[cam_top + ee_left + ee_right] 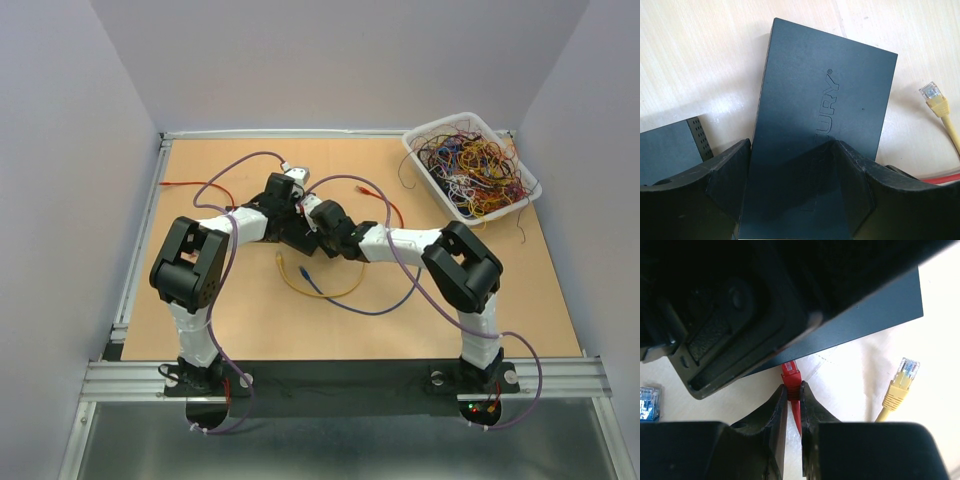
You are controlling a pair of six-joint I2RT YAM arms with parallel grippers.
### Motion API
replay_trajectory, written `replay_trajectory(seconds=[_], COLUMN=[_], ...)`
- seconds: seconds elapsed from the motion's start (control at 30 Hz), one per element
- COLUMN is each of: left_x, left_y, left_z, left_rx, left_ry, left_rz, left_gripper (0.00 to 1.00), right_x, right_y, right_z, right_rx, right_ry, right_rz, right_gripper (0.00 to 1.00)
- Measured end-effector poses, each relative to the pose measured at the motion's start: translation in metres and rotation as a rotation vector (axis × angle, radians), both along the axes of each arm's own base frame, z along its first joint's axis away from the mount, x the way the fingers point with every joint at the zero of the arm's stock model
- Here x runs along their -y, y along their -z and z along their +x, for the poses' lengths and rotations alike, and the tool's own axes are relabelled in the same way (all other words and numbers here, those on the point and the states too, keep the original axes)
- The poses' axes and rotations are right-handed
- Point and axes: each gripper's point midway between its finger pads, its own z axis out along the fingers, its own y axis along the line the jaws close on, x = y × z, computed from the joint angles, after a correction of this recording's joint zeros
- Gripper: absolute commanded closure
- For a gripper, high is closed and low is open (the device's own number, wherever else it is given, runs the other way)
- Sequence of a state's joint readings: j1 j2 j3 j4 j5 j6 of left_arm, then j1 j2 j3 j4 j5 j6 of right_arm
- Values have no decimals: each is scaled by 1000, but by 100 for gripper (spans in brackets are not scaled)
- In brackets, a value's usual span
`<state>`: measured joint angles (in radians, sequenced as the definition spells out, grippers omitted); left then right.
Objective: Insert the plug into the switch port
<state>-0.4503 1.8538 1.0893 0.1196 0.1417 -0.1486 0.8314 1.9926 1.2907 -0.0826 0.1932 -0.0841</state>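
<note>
Here, approaching insertion, your left fingers (725,175) clamp the flat black switch box (825,85), right fingers (775,410) pinch the red plug (790,372); next, align squarely.

We see a matt black switch (825,100) on a pale wood-grain worktop (700,60), a red plug (790,371) at centre frame, and a yellow, clear-tipped plug (901,382) at right.
</note>
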Motion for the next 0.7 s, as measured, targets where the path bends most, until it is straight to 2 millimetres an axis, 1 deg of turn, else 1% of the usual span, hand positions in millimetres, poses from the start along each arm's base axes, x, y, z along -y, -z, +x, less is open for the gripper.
replay_trajectory(seconds=[0.4, 0.43, 0.47, 0.53, 0.57, 0.6, 0.63, 0.7], left_x=[0, 0, 1, 2, 4, 5, 7, 12], left_y=[-1, -1, -1, -1, -1, -1, -1, 0], left_z=[0, 0, -1, -2, -4, -5, -7, -13], left_rx=[2, 1, -1, -5, -8, -12, -14, -30], left_ry=[0, 0, 0, 3, 7, 11, 16, 28], left_rz=[19, 20, 21, 22, 23, 24, 25, 21], left_gripper=[28, 28, 28, 28, 28, 28, 28, 28], right_x=[0, 1, 2, 4, 6, 8, 10, 13], right_y=[0, 0, 0, 0, 0, 0, 0, -2], right_z=[-1, -2, -3, -4, -6, -8, -10, -14], right_rx=[6, 12, 15, 22, 27, 28, 28, 36], right_ry=[-3, -2, -1, 2, 3, 5, 6, 12], right_rz=[7, 15, 22, 32, 40, 43, 45, 64], right_gripper=[100, 99, 92, 86, 79, 75, 70, 63])
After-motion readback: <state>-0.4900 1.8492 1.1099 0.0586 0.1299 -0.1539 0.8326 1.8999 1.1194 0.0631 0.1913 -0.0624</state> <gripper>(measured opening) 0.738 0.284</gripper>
